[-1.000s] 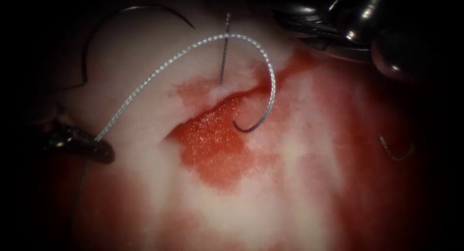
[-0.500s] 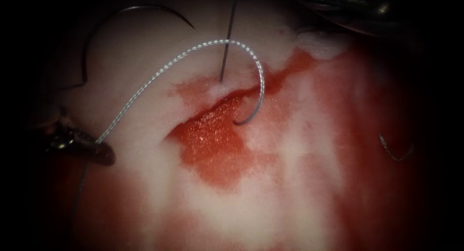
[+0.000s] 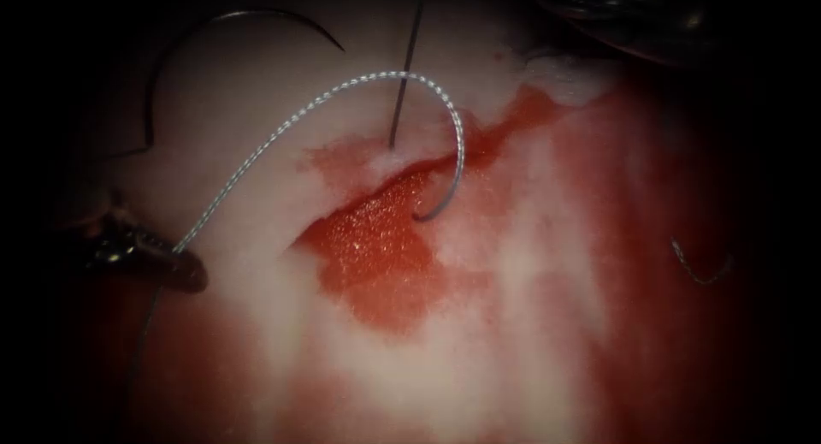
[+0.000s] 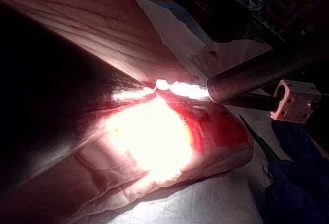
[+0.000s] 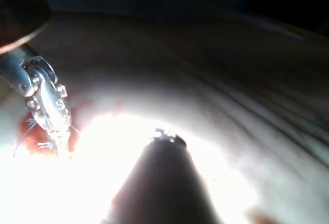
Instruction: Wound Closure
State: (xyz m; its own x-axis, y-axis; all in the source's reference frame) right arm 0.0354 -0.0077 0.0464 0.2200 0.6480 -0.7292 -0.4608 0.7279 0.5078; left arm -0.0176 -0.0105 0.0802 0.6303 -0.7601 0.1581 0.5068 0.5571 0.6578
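Observation:
My left tool (image 3: 181, 263) is at the left of the cut, shut on the white braided thread (image 3: 282, 123). From there the thread arcs up and over the cut and comes down to the tissue. The thread enters the tissue (image 3: 256, 76) at the cut's (image 3: 376, 247) right edge. A thin dark straight length (image 3: 402, 85) rises from the left lip to the top edge. My right tool (image 3: 624, 12) is a dark shape at the top right, and whether it holds anything is hidden. The right wrist view has the left tool (image 5: 51, 106) beside my right tool's shaft (image 5: 164, 183).
Red fluid (image 3: 385, 273) pools in the cut and stains the tissue to its right. The curved needle (image 3: 248, 16) lies at the upper left. A short curved cut end (image 3: 697, 273) rests at the far right. The left wrist view shows the lit tissue (image 4: 221, 131) on a white drape (image 4: 205, 203).
The right tool has drawn back up towards the top edge. The thread's dark curved end at the cut has shortened, the thread arc has tightened and the straight length now reaches the top edge. The left tool has stayed.

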